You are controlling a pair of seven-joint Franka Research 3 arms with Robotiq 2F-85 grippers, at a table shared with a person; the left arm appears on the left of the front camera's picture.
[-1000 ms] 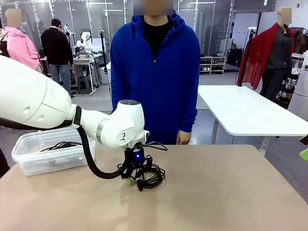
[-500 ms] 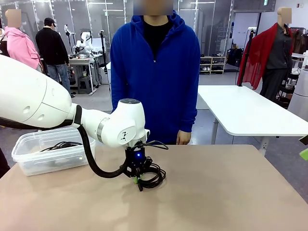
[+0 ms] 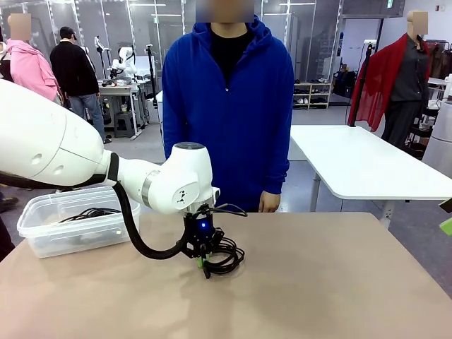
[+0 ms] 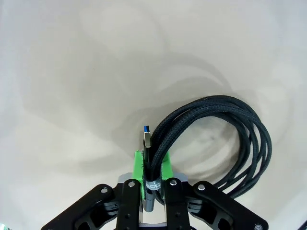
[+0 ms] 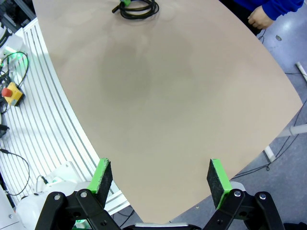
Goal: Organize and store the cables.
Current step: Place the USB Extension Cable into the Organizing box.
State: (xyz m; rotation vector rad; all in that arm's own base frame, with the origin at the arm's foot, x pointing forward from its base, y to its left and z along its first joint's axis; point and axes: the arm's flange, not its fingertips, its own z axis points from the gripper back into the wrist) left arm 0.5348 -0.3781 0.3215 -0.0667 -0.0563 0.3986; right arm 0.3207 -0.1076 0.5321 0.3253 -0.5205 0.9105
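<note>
Left gripper [image 4: 153, 165] fingers [image 4: 138, 167] clenched on the black braided coiled cable [image 4: 225, 139], low centre of the front frame on the beige bench [image 3: 318, 282]. Right gripper [image 5: 159, 179] fingers spread wide, grasping nothing, above bare bench. More black cable [image 3: 88, 213] inside the clear plastic tub [image 3: 70, 236] at left.

A coiled cable [image 3: 224, 257] lies on the counter [image 3: 318, 282] near its middle, with the left hand [image 3: 201, 263] clamped on its left edge. A container [image 3: 49, 229] sits at the counter's far left, holding more cables [image 3: 88, 213]. A person [image 3: 227, 106] stands behind the counter's far side. The right hand [image 5: 160, 178] hangs spread wide above the counter's near edge.
</note>
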